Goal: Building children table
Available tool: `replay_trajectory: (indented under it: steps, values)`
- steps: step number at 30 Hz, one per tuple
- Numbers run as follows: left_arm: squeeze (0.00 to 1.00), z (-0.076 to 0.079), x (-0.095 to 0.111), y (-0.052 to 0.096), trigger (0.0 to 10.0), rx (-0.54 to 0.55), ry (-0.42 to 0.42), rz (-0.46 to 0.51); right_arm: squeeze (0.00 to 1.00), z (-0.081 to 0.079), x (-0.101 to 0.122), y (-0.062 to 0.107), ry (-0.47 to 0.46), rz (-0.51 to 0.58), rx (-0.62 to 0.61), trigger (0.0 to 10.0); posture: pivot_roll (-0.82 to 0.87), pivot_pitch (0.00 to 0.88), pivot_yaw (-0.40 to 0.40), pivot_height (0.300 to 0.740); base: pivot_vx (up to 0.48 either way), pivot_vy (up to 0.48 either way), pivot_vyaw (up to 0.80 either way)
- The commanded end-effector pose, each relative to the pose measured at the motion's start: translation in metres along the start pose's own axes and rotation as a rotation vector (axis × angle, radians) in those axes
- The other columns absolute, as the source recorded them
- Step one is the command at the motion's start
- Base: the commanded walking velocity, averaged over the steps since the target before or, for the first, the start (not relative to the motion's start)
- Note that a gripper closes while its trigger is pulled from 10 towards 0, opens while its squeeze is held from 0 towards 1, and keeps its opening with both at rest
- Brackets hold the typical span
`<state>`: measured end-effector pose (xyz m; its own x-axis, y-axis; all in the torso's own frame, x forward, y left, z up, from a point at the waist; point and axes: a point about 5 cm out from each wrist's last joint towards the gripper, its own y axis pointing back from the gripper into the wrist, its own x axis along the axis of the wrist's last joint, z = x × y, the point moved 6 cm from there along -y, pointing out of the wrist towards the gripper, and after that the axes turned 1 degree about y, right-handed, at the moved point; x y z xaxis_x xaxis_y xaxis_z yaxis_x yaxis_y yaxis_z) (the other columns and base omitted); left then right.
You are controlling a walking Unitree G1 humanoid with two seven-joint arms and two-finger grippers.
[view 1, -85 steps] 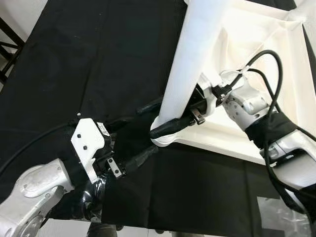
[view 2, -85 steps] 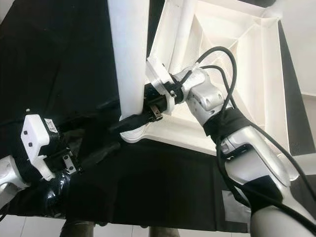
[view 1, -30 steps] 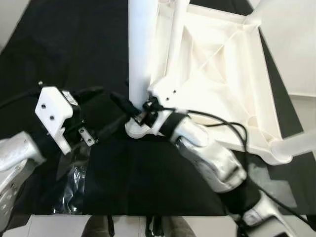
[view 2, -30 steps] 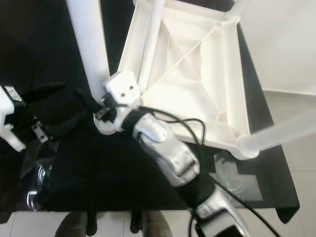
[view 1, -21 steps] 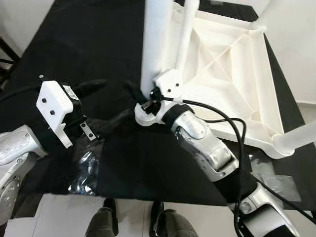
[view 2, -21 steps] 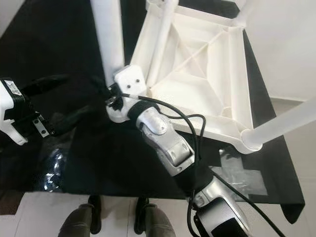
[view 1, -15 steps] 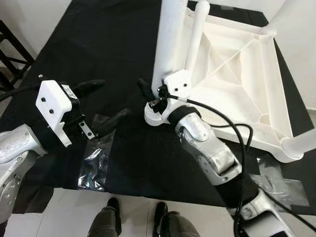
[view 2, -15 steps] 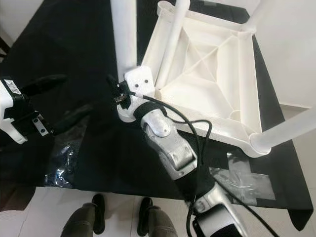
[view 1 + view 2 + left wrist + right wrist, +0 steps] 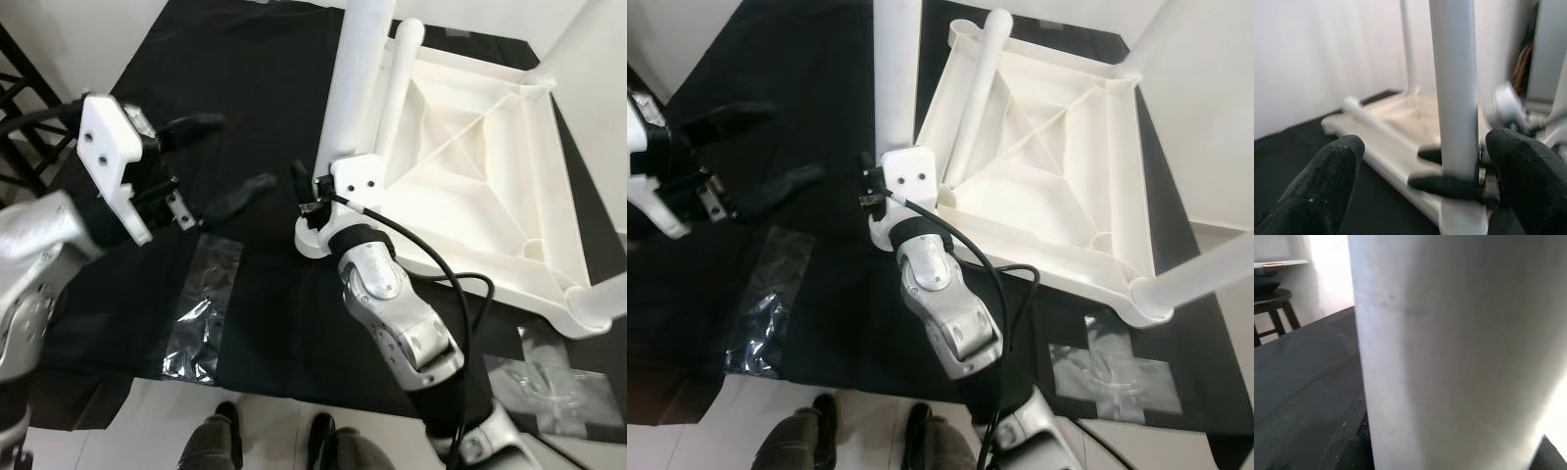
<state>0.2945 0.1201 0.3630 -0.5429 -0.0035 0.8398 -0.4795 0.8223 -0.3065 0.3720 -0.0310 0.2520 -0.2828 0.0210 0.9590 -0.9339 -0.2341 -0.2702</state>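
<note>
The white children's table [image 9: 460, 257] lies upside down on a black cloth. A thick white leg [image 9: 358, 88] stands upright in its near left corner socket. My right gripper [image 9: 312, 196] is at the foot of that leg, its black fingers [image 9: 1444, 183] closed around it; in the right wrist view the leg [image 9: 1449, 357] sits right against the camera. My left gripper [image 9: 238, 152] hovers open over the cloth to the left of the leg, holding nothing. The left wrist view looks at the leg [image 9: 1454, 83] between the spread fingertips [image 9: 1327, 166].
Other white legs stand at the far corner [image 9: 402, 59] and the near right corner [image 9: 607, 299]. A clear plastic bag [image 9: 201, 304] lies on the cloth by the front edge, and a taped patch [image 9: 554, 377] at right. A dark stand [image 9: 24, 108] is at left. Feet [image 9: 220, 446] show below.
The camera has pulled back and shifted. My left gripper has lifted away from the leg's foot and moved left, staying open. The right gripper stays on the leg's base.
</note>
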Motion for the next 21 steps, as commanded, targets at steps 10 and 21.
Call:
replay_trajectory:
  steps: [10, 21]
  values:
    - [0.0, 0.003, 0.032, -0.051, 10.0, -0.259, 0.061, 0.074, 0.0, 0.005, -0.056, 0.006, 0.052, -0.224, -0.051, 10.0, 0.13, 0.291, -0.06, 0.74, 0.0, 0.0, 0.0]
    - [0.0, 0.014, 0.035, -0.094, 10.0, -0.406, 0.1, 0.045, 0.0, 0.003, -0.049, 0.0, 0.049, -0.203, -0.045, 10.0, 0.12, 0.287, -0.051, 0.74, 0.0, 0.0, 0.0]
